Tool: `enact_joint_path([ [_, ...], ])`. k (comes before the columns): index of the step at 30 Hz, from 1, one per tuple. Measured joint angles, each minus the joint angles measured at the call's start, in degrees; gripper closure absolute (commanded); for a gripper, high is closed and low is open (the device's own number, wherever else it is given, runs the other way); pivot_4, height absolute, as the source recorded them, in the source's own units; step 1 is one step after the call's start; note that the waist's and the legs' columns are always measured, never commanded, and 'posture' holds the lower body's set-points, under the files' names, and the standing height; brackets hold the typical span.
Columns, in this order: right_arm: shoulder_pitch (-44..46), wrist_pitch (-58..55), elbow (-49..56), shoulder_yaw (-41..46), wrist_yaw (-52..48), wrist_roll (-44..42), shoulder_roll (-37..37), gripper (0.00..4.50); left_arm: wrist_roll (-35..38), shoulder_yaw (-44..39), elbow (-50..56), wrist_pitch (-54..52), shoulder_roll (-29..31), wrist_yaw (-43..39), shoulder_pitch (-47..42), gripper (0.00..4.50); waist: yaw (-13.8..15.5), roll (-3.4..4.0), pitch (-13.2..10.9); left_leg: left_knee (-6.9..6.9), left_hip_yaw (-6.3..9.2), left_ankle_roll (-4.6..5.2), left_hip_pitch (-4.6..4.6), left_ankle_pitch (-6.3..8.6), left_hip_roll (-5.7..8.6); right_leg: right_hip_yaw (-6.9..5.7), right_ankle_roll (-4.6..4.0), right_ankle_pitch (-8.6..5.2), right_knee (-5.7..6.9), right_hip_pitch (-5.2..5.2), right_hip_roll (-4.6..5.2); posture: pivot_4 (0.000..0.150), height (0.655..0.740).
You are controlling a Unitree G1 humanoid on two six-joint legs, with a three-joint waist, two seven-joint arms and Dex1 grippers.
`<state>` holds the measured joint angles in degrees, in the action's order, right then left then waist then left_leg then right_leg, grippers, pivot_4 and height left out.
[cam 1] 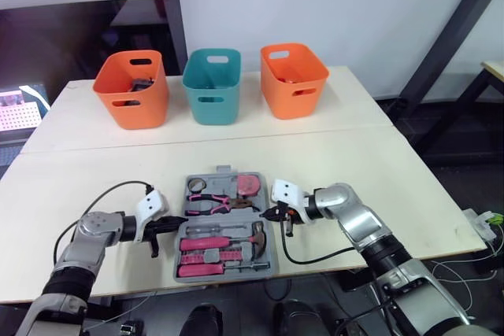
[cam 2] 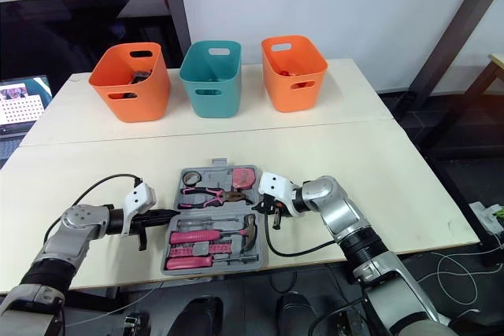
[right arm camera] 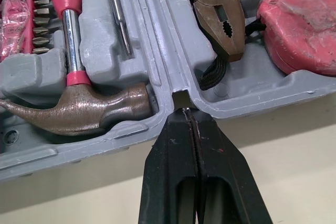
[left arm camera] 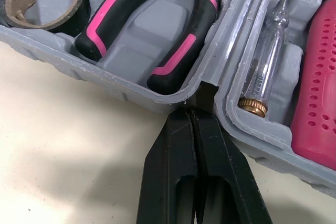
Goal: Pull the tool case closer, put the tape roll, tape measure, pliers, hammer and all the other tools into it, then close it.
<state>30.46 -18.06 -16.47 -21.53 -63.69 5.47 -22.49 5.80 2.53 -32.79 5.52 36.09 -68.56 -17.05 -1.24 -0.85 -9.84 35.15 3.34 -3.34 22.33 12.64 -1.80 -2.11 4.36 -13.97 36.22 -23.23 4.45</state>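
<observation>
Open case (cam 1: pixel 224 277) lies at the near edge of the table (cam 1: pixel 394 179), its hinge running left to right. Left gripper (cam 1: pixel 179 226) and right gripper (cam 1: pixel 272 214), fingers pressed together, touch opposite hinge ends. Near half: hammer (cam 1: pixel 228 240), head to the right. Far half: pliers (cam 1: pixel 211 204), nose to the right, tape roll (cam 1: pixel 195 186), tape measure (cam 1: pixel 250 185). Beyond stand three bins (cam 1: pixel 211 84), contents hard to make out.
</observation>
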Motion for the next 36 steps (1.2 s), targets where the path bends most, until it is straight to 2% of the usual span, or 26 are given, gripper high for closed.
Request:
enact_joint_path([
  [11, 1.6, 1.0, -2.6, -0.4, 0.1, -0.4, 0.2, 4.5, 1.7, 0.0, 0.6, -1.2, 2.5, -1.7, 1.1, 4.48, -0.8, 0.0, 0.0, -0.01, 0.01, 0.0, -0.01, 0.0, -0.01, 0.0, -0.02, -0.01, 0.0, -0.02, -0.01, 0.15, 0.74],
  [17, 1.7, -1.2, -3.0, 1.9, -0.4, -2.3, -3.3, 4.5, 3.4, -2.2, -2.1, -2.5, 8.0, -4.1, 1.2, 4.48, -1.2, -0.03, -0.1, -0.03, 0.0, 0.0, 0.13, 0.0, -0.02, 0.01, -0.05, 0.01, 0.02, -0.2, -0.01, 0.15, 0.74],
  [20, 1.5, -5.8, -0.3, 5.0, -0.8, -5.2, -4.8, 4.5, 6.9, -5.2, 0.5, -4.8, 9.5, -6.3, 2.6, 4.48, -1.0, -0.01, -0.1, -0.04, 0.0, 0.0, 0.19, 0.0, -0.01, 0.01, -0.05, 0.01, -0.01, -0.22, 0.01, 0.15, 0.74],
  [23, 1.6, -12.3, 3.0, 9.1, -0.3, -9.6, -4.5, 3.71, 13.3, -7.4, 8.6, -9.6, 9.3, -9.8, 5.2, 4.5, -0.7, -0.03, -0.1, -0.03, 0.0, -0.01, 0.22, 0.0, -0.01, 0.01, -0.06, 0.01, -0.04, -0.21, 0.05, 0.15, 0.74],
  [26, 2.5, -20.9, 3.9, 13.6, 2.3, -14.3, -2.6, 2.27, 18.7, -7.4, 19.1, -15.6, 9.3, -12.7, 9.0, 4.5, -0.7, 0.01, -0.1, -0.03, -0.04, -0.01, 0.21, 0.01, 0.0, 0.04, -0.1, 0.0, -0.07, -0.2, 0.1, 0.15, 0.74],
  [30, 6.2, -31.3, 0.5, 19.0, 8.6, -18.5, 1.4, 0.3, 18.5, -2.6, 28.1, -18.4, 8.5, -13.4, 12.9, 4.5, -0.8, 0.06, -0.1, -0.02, -0.05, -0.01, 0.2, 0.0, 0.0, 0.05, -0.2, 0.02, -0.08, -0.23, 0.09, 0.15, 0.74],
  [31, 7.4, -33.5, -1.4, 20.6, 10.6, -19.5, 2.6, 0.08, 18.1, -1.3, 29.5, -18.6, 7.7, -12.6, 13.4, 4.5, -0.8, 0.06, -0.2, -0.02, -0.04, -0.01, 0.2, 0.0, -0.01, 0.05, -0.22, 0.03, -0.08, -0.24, 0.08, 0.15, 0.74],
  [36, 10.8, -38.1, -9.4, 24.8, 17.4, -22.1, 6.8, 0.08, 13.5, 4.1, 31.2, -17.6, 3.3, -7.7, 14.6, 4.5, -0.8, 0.08, -0.2, -0.03, -0.05, 0.0, 0.24, 0.0, 0.0, 0.06, -0.22, 0.03, -0.08, -0.26, 0.06, 0.15, 0.74],
])
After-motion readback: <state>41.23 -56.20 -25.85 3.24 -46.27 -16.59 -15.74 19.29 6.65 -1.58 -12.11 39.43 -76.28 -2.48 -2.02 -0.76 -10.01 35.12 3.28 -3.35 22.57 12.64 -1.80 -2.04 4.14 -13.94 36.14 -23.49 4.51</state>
